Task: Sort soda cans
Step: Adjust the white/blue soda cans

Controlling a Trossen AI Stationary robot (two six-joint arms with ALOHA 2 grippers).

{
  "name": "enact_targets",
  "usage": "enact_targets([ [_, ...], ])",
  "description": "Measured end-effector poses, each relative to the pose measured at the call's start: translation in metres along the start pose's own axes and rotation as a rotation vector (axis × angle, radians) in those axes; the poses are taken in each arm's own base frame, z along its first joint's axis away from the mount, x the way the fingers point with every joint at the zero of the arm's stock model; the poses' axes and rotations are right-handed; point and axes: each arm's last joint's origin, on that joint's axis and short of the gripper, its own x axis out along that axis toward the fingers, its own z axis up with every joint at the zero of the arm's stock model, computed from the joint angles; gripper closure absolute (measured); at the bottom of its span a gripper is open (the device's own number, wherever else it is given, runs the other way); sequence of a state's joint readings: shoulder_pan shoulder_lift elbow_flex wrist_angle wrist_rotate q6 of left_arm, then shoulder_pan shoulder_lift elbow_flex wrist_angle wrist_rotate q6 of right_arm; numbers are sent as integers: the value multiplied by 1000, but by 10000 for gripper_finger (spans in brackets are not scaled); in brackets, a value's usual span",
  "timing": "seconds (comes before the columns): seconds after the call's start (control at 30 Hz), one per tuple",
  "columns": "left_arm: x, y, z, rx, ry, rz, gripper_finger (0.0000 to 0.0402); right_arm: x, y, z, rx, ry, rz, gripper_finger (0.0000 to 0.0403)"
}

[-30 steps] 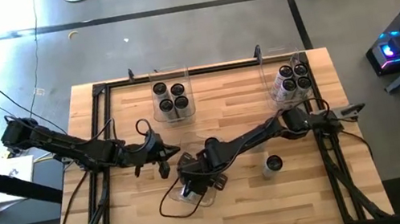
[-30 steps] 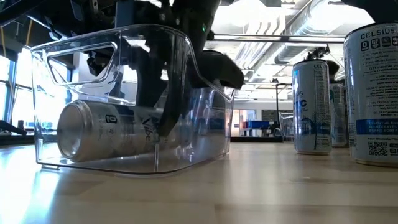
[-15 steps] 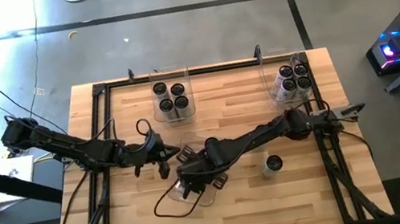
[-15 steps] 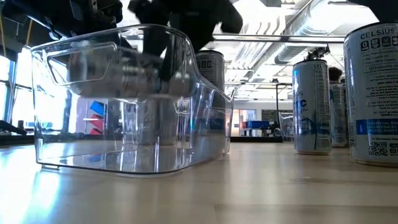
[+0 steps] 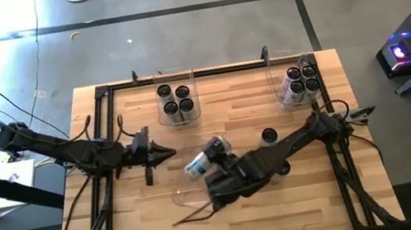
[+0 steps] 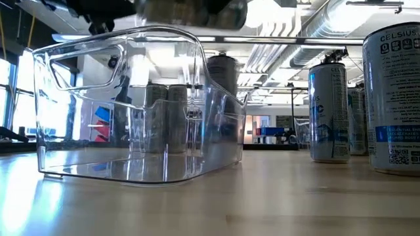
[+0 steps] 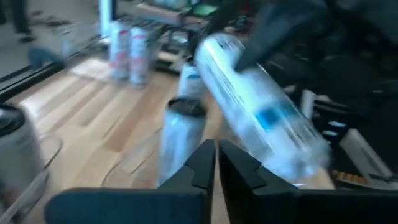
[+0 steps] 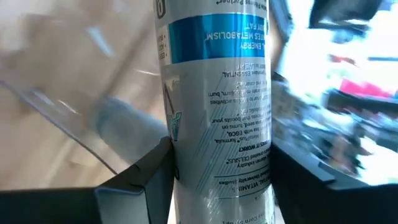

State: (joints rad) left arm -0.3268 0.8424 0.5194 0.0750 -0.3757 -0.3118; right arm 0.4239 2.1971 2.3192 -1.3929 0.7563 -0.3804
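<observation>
Now the soda can (image 8: 214, 106) lies clamped crosswise between the right jaws (left jaws pressed together, empty).

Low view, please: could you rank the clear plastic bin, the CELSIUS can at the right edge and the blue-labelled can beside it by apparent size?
1. Clear plastic rectangular bin, largest.
2. Silver CELSIUS can, cut off at the edge and nearest the camera.
3. Silver blue-labelled can, smallest-looking, but farther off, so the two cans may match in true size.

Two dark jointed arms; black cables trailing; left claw (image 7: 216, 163) with angular black fingers
</observation>
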Motion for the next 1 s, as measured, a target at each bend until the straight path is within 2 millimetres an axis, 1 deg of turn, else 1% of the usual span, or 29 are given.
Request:
enact_targets([
  [0.07, -2, -2, 3, 7, -17, -60, 366, -11, 4, -2, 15, 39, -91, 200],
  [0.17, -1, -7, 6, 24, -31, -166, 314, -20, 13, -8, 2, 110, -197, 200],
  [0.27, 4, -13, 8, 73, -69, -234, 247, -23, 14, -10, 69, 119, -218, 200],
  [0.37, 13, -19, 6, 191, -103, -287, 178, -24, 15, -10, 72, 116, -222, 200],
  [0.43, 20, -22, 5, 271, -135, -294, 144, -25, 16, -9, 69, 115, -232, 200],
  [0.5, 26, -24, 7, 313, -194, -267, 122, -26, 16, -9, 75, 112, -228, 200],
  [0.6, 33, -29, 7, 410, -260, -215, 110, -25, 16, -9, 74, 112, -220, 200],
  [0.67, 36, -34, 4, 513, -278, -175, 108, -23, 14, -10, 79, 117, -222, 200],
  [0.77, 38, -48, 3, 656, -285, -113, 108, -19, 10, -12, 126, 122, -208, 200],
  [1.0, 45, -83, 1, 865, -224, 150, 108, -8, -3, -19, 190, 148, -205, 200],
])
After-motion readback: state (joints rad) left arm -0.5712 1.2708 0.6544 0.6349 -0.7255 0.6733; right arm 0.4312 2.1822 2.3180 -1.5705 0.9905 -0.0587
